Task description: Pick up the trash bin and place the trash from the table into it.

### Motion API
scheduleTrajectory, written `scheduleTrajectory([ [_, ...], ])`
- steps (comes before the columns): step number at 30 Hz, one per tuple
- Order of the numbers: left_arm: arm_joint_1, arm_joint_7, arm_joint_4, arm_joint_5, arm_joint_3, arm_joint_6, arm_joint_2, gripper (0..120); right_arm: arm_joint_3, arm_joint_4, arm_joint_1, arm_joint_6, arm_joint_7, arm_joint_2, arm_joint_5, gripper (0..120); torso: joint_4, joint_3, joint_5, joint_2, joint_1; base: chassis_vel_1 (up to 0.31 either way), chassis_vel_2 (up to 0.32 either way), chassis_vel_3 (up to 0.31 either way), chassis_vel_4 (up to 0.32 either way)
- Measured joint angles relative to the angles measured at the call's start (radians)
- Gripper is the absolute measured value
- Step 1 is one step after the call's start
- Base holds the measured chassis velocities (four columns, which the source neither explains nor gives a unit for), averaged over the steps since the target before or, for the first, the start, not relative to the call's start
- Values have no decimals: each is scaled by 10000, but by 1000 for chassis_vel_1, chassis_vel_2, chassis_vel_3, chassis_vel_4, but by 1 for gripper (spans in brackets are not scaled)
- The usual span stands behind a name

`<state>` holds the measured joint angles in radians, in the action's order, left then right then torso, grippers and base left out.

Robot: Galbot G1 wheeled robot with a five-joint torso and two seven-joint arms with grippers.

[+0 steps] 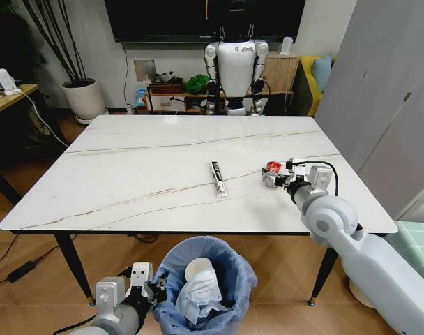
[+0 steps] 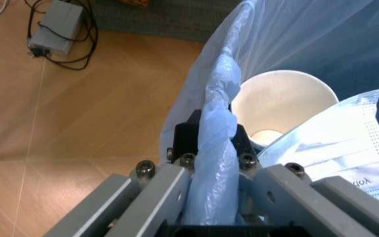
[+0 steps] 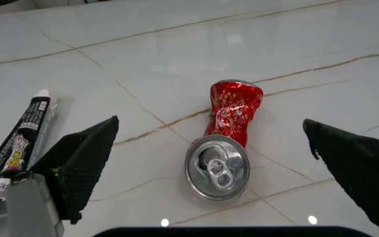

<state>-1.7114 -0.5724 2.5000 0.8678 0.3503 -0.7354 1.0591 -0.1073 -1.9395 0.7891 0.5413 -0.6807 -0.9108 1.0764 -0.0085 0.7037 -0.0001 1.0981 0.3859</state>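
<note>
Head view: the trash bin (image 1: 219,269), lined with a light-blue bag, is held below the near edge of the marble table (image 1: 128,181), its rim clenched by the left gripper (image 1: 155,287). Inside the bin, a paper cup (image 1: 197,268) and a pale mask (image 1: 198,293) are seen. Above the bin, on the table, the right gripper (image 1: 276,178) is spread wide around a crushed red can (image 1: 273,168), not touching it. A black-white tube (image 1: 217,179) lies beside the can, nearer the table's middle; its print cannot be read.
</note>
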Motion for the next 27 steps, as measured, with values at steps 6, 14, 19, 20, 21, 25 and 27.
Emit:
scheduleTrajectory([
  [6, 25, 0, 0, 0, -13, 0, 35, 0, 564, 358, -517, 25, -330, -245, -39, 100, 0, -1, 0, 0, 0, 0, 0, 0, 0],
  [14, 28, 0, 0, 0, 28, 0, 30, 0, 923, 794, -669, 34, -383, -457, -253, 100, -1, -1, 0, 0, 0, 0, 0, 0, 0],
  [19, 48, 1, 0, 7, 58, 0, 19, 0, 1030, 977, -680, 23, -387, -480, -309, 100, -1, -1, 0, 0, 0, 0, 0, 0, 0],
  [20, 55, 6, 0, 7, 61, 0, 21, 0, 1048, 998, -668, 23, -383, -489, -321, 100, -1, -1, 0, 0, 0, 0, 0, 0, 0],
  [21, 55, 6, 0, 7, 61, 0, 21, 0, 1048, 998, -668, 23, -383, -489, -321, 100, -1, -1, 0, 0, 0, 0, 0, 0, 0],
  [25, 55, 31, 0, 10, 69, 0, 18, 0, 1124, 1161, -634, 23, -358, -558, -372, 100, -1, -1, 1, 0, 0, 0, 0, 0, 0],
  [27, 53, 32, 0, 12, 74, 0, 16, 0, 1126, 1180, -633, 22, -353, -564, -376, 100, -1, -1, 1, 0, 0, 0, 0, 0, 0],
])
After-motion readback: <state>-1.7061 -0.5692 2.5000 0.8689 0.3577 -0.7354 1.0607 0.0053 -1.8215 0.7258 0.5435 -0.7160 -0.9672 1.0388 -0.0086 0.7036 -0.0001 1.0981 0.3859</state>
